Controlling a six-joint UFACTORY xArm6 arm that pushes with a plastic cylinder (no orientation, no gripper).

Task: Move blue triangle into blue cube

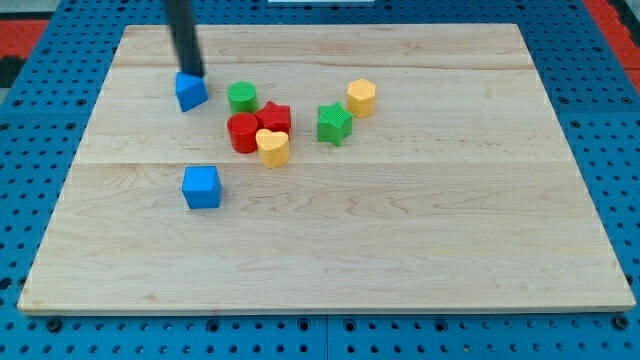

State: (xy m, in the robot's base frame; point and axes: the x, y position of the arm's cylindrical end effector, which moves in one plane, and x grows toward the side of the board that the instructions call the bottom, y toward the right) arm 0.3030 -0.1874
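The blue triangle [191,92] lies on the wooden board near the view's upper left. The blue cube [202,187] sits below it, toward the view's bottom, a clear gap apart. My tip [192,74] is at the triangle's top edge, touching or nearly touching it on the side away from the cube. The dark rod rises out of the view's top.
A cluster lies right of the triangle: a green cylinder [242,97], a red star [274,118], a red cylinder [243,132] and a yellow heart [273,147]. A green star [334,123] and a yellow hexagon [361,98] lie further right. The board [400,250] is ringed by blue pegboard.
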